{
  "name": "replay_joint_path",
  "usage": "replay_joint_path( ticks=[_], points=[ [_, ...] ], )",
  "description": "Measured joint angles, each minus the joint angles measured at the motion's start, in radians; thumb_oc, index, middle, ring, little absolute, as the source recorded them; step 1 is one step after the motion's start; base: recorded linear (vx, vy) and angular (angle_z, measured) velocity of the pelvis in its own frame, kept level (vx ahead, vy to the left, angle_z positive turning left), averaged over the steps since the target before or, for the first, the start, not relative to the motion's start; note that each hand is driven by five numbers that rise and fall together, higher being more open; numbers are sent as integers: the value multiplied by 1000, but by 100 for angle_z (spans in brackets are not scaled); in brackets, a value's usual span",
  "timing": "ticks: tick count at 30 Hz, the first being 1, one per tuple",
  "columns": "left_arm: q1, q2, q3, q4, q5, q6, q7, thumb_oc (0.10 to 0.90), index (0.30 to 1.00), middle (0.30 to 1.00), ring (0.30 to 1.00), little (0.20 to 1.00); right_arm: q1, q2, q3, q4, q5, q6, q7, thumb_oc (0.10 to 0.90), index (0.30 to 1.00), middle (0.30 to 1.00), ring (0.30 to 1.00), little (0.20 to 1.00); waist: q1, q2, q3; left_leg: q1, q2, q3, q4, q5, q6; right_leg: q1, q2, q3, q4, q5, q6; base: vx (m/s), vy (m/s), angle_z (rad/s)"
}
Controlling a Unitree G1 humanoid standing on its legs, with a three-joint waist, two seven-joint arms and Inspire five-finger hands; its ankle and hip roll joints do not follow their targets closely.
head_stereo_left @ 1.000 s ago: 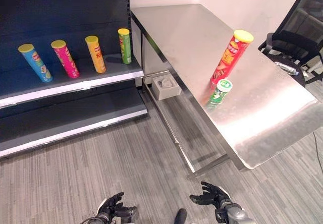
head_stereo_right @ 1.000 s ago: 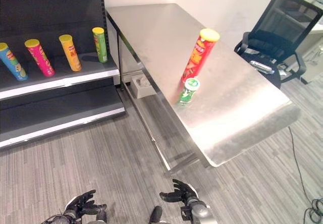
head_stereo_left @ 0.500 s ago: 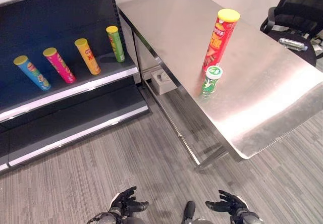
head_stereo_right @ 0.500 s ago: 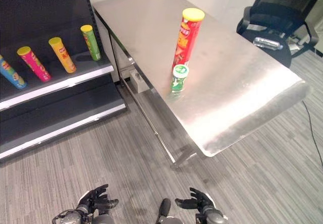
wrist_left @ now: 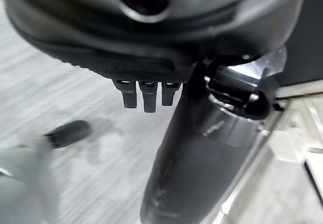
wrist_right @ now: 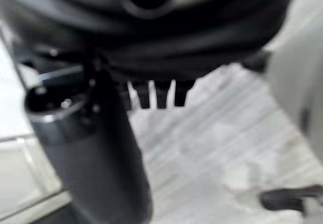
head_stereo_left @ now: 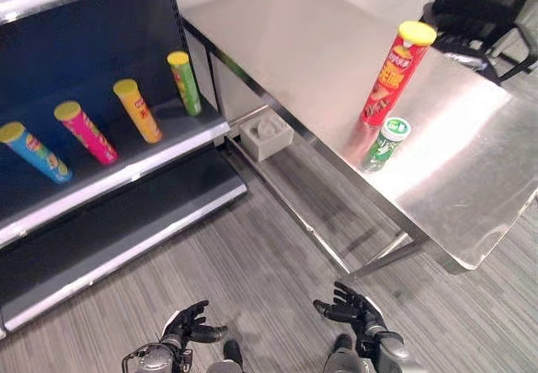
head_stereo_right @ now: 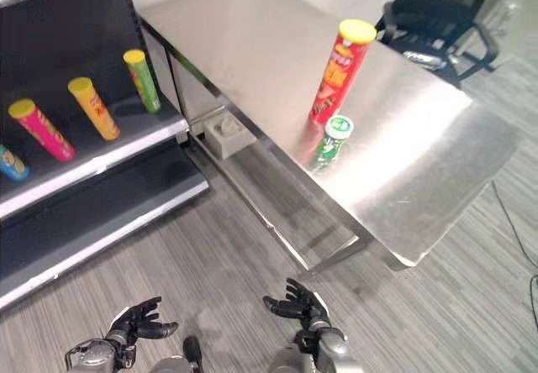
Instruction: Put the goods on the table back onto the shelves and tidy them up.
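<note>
I saw the steel worktop (head_stereo_left: 294,45) butting against the dark shelf (head_stereo_left: 126,150); the tall red can (head_stereo_left: 392,74) and short green can (head_stereo_left: 383,143) stood just beside each other near its front edge. Four cans (head_stereo_left: 139,111) sat on the shelf. Left hand (head_stereo_left: 185,329) and right hand (head_stereo_left: 351,312) hung low over grey floor (head_stereo_left: 252,255), fingers spread, holding nothing.

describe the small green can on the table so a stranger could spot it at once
On the steel table, find the tall red can with a yellow lid. The small green can stands upright beside it, nearer the table's front edge; it is far shorter, with a white-rimmed lid.
</note>
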Motion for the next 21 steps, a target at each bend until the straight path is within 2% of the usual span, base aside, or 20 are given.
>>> replay_joint_path(
  ticks=[1, 2, 3, 4, 5, 6, 7, 8, 9, 10, 12, 13, 14, 15, 16, 18, 19, 20, 21],
  points=[
    [1, -2, -1, 7, 1, 2, -3, 800, 900, 900, 900, 900, -3, 3, -9, 5, 0, 0, -2, 800, 900, 900, 900, 900, -1, 11, 6, 39, -7, 1, -33, 4, 18, -45, -3, 20, 101, -30, 45, 135, 67, -29],
    [8, -5, -2, 19, 7, 4, -4, 800, 900, 900, 900, 900, 9, 8, -10, 7, 0, 1, -3, 800, 900, 900, 900, 900, -2, 22, -2, 58, -5, 4, -66, 21, 25, -72, 14, 20, 133, -108, 90, 160, 24, -12],
    [14, -1, -3, 19, 9, 5, -3, 800, 900, 900, 900, 900, 21, 8, 0, 7, 0, 3, -2, 800, 900, 900, 900, 900, -7, 17, -11, 59, -8, 3, -76, 25, 21, -79, 28, 13, 121, -148, 85, 157, 25, 8],
    [21, 8, -2, 16, 11, 4, -3, 800, 900, 900, 900, 900, 41, 8, 7, 7, 0, 6, 2, 800, 900, 900, 900, 900, -9, 0, -21, 66, -24, 2, -86, 31, 21, -95, 39, 14, 104, -178, 82, 214, -35, 25],
    [20, 15, 6, 18, 16, 4, -2, 800, 900, 900, 900, 900, 60, 11, 7, 10, -1, 19, 8, 800, 900, 900, 900, 900, -3, -22, -27, 71, -42, 0, -98, 41, 26, -84, 61, -15, -6, -199, 102, 204, -66, 29],
    [23, 10, 4, 21, 18, 5, 0, 800, 900, 900, 900, 900, 70, 11, 7, 20, -1, 20, 13, 800, 900, 900, 900, 900, -7, -34, -32, 69, -46, -10, -98, 39, 25, -72, 85, -32, -99, -198, 101, 257, -84, 21],
    [24, 11, 9, 26, 23, 5, 0, 800, 900, 900, 900, 900, 69, 12, 8, 29, -1, 20, 15, 800, 900, 900, 900, 900, -2, -37, -32, 69, -47, -16, -98, 35, 21, -61, 114, -41, -188, -197, 102, 212, -72, 22],
    [23, 10, 28, 34, 35, 10, 0, 800, 900, 900, 900, 900, 69, 13, 8, 35, -1, 23, 16, 800, 900, 900, 900, 900, -3, -40, -33, 68, -46, -25, -98, 32, 16, -36, 146, -39, -330, -197, 107, 215, -82, 20],
    [22, 10, 33, 35, 35, 13, 2, 800, 900, 900, 900, 900, 67, 11, 7, 37, -1, 23, 15, 800, 900, 900, 900, 900, -5, -45, -32, 70, -49, -30, -98, 32, 16, -34, 158, -37, -373, -191, 99, 325, -127, 43],
    [22, 8, 32, 40, 36, 13, 1, 800, 900, 900, 900, 900, 63, 12, 7, 54, -4, 22, 16, 800, 900, 900, 900, 900, -10, -54, -37, 81, -48, -49, -97, 28, 9, -33, 165, -37, -364, -184, 91, 334, -149, 48],
    [29, -1, 30, 40, 36, 13, 1, 800, 900, 900, 900, 900, 45, 22, 7, 156, -7, 14, 18, 800, 900, 900, 900, 900, 3, -66, -46, 114, -44, -61, -98, 6, -20, 1, 164, -69, -303, -177, 74, 208, -106, 41],
    [43, -1, 31, 38, 36, 14, 1, 800, 900, 900, 900, 900, 27, 26, 19, 234, -13, 15, 20, 800, 900, 900, 900, 900, 12, -62, -60, 126, -32, -69, -98, -16, -37, 36, 182, -66, -293, -178, 71, 304, -291, 28],
    [64, -2, 32, 31, 35, 15, 7, 800, 900, 900, 900, 900, 36, 18, 23, 277, -28, 25, 15, 800, 900, 900, 900, 900, 30, -64, -93, 142, -13, -92, -97, -23, -64, 72, 227, -57, -333, -193, -38, 307, -295, 17],
    [71, -4, 30, 23, 36, 14, 6, 800, 900, 900, 900, 900, 28, 8, 20, 280, -28, 23, 16, 800, 900, 900, 900, 900, 24, -49, -94, 134, 10, -95, -87, -22, -76, 81, 255, -62, -353, -195, -41, 268, -319, 16],
    [64, -6, 25, 23, 35, 21, 1, 800, 900, 900, 900, 900, 12, 16, -10, 315, -28, 14, 16, 800, 900, 900, 900, 900, 22, -47, -92, 88, 48, -112, 21, -58, -112, 117, 287, -77, -405, -191, -59, 74, -146, -1],
    [65, -10, 27, 22, 35, 22, 1, 800, 900, 900, 900, 900, 12, 15, -15, 326, -27, 15, 14, 800, 900, 900, 900, 900, 27, -48, -93, 45, 77, -121, 138, -76, -136, 130, 304, -72, -404, -204, -88, 105, -196, 0],
    [56, -10, 27, 21, 35, 24, -3, 800, 900, 900, 900, 900, 15, 20, -31, 358, -26, -1, 13, 800, 900, 900, 900, 900, 18, -50, -93, -24, 102, -163, 281, -79, -150, 144, 319, -90, -405, -229, -101, 71, -112, 19],
    [49, -10, 28, 7, 35, 24, -3, 800, 900, 900, 900, 900, 19, 21, -43, 378, -26, -10, 13, 800, 900, 900, 900, 900, 14, -52, -87, -68, 112, -193, 379, -79, -159, 158, 324, -98, -404, -241, -113, 50, -24, 15],
    [44, -14, 28, -1, 34, 22, -3, 800, 900, 900, 900, 900, 18, 16, -40, 395, -27, -4, 12, 800, 900, 900, 900, 900, 19, -55, -81, -103, 134, -210, 442, -84, -187, 168, 328, -97, -404, -250, -126, 42, 50, 3]
  ],
)
